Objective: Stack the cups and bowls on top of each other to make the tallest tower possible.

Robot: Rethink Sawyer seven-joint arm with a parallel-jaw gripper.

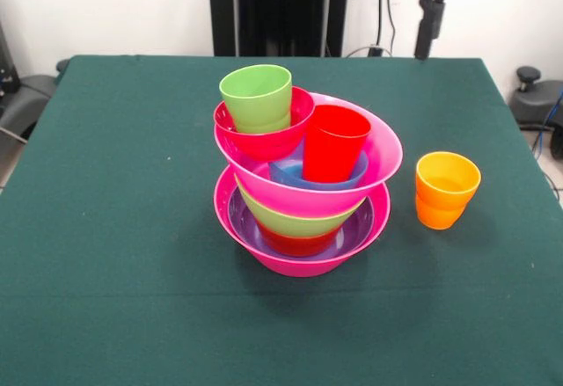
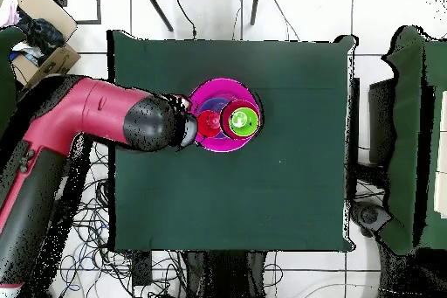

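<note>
End effector cut off at top; fingers unreadable. Tower tilted.

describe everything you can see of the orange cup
The orange cup is a small glossy tumbler, plastic by its look, with a wide round rim and a narrower stepped base. It stands upright, mouth up and empty, alone on the green table cloth, apart from the tower and touching nothing but the cloth. In the front view it sits to the picture's right of the stack. The overhead view does not show it, the arm lying over that spot.
</note>
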